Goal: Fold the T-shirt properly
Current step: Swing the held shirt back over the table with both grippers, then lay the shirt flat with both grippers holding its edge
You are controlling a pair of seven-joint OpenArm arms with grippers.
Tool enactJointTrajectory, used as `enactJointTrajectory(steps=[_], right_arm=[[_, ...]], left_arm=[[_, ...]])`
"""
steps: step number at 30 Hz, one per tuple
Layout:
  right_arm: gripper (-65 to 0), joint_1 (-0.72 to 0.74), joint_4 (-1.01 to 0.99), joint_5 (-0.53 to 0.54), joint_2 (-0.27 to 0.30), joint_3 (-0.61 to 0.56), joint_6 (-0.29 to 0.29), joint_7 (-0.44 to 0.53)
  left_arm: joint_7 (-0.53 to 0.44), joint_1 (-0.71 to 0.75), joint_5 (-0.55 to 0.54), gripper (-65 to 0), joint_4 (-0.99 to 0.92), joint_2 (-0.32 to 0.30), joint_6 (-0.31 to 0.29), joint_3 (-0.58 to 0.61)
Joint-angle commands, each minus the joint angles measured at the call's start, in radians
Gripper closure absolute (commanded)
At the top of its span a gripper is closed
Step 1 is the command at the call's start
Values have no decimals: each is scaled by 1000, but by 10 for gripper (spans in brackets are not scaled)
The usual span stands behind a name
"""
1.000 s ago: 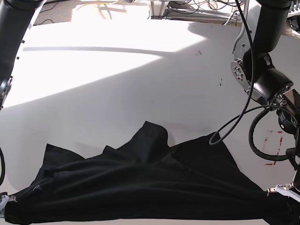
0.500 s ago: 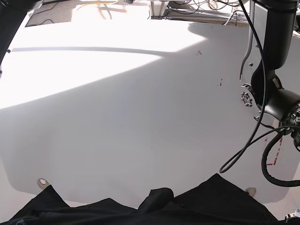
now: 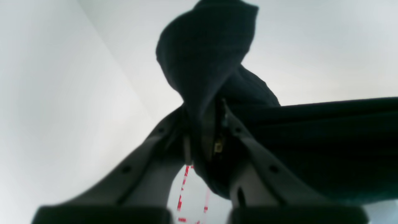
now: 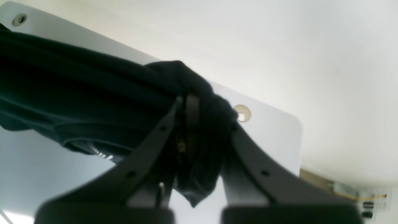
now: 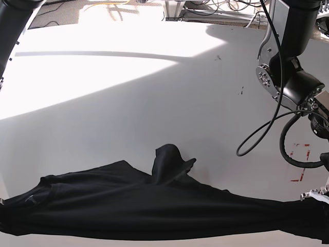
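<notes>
The black T-shirt (image 5: pixel 154 203) stretches in a long band across the near part of the white table (image 5: pixel 128 103), with a bunched fold (image 5: pixel 169 159) poking up near its middle. At the right end, my left gripper (image 5: pixel 314 196) is shut on the cloth. The left wrist view shows its fingers (image 3: pixel 168 137) pinching a twisted bunch of the T-shirt (image 3: pixel 205 53), the left gripper (image 3: pixel 206 121) fully closed on it. My right gripper (image 4: pixel 205 109) is shut on the other end of the T-shirt (image 4: pixel 77 90), at the base view's left edge.
Red tape marks (image 5: pixel 300 154) lie on the table at the right, under the left arm (image 5: pixel 288 87) and its looping black cable (image 5: pixel 259 136). A mounting hole (image 4: pixel 242 112) sits near the table's corner. Cables and equipment (image 5: pixel 216 7) lie beyond the far edge.
The shirt slid down to the bottom edge of the base view half a second ago, then came back up as a tauter, narrower band. Both grippers stayed shut on it.
</notes>
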Motion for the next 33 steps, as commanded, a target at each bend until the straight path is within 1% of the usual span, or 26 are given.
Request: enactJointTrajectory(steps=[1, 4, 5, 6, 7, 10, 11, 12, 14, 18, 21, 25, 28, 31, 33], right_arm=[[0, -111, 64, -30, 32, 95, 0, 0], [0, -265, 136, -30, 15, 215, 0, -23], [0, -325, 163, -30, -3, 255, 0, -29], [0, -348, 177, -30, -11, 276, 0, -32], [0, -420, 217, -30, -32, 335, 0, -41], [0, -558, 291, -30, -71, 436, 0, -64], [0, -582, 303, -30, -78, 453, 0, -66], [0, -644, 332, -30, -100, 490, 0, -72], [0, -722, 367, -30, -132, 528, 0, -72], [0, -868, 432, -30, -183, 591, 0, -72], [0, -955, 466, -30, -224, 617, 1, -72], [0, -1052, 498, -30, -272, 638, 1, -72], [0, -1124, 515, -30, -302, 651, 1, -67], [0, -1168, 522, -30, -329, 652, 21, -67], [0, -1196, 533, -35, -347, 654, 22, -67]], left_arm=[[-28, 33, 9, 0, 49, -11, 9, -1], [-28, 126, -40, 0, 80, 6, 9, -10], [-28, 159, -56, 0, 89, 9, 9, -21], [-28, 178, -62, 0, 94, 10, 9, -27], [-28, 222, -80, 0, 103, 18, 9, -42], [-28, 314, -113, 0, 114, 38, 9, -70], [-28, 330, -119, 0, 115, 43, 9, -75], [-28, 371, -131, 0, 118, 53, 9, -84], [-26, 434, -148, 0, 128, 59, 9, -99], [-26, 552, -211, 0, 132, 59, 9, -133], [-28, 630, -266, 0, 131, 58, 9, -165], [-28, 736, -321, 0, 128, 56, 9, -200], [-28, 811, -350, 0, 126, 33, 9, -213], [-29, 870, -372, 0, 124, 23, 9, -216], [-29, 913, -389, 0, 124, 21, 9, -219]])
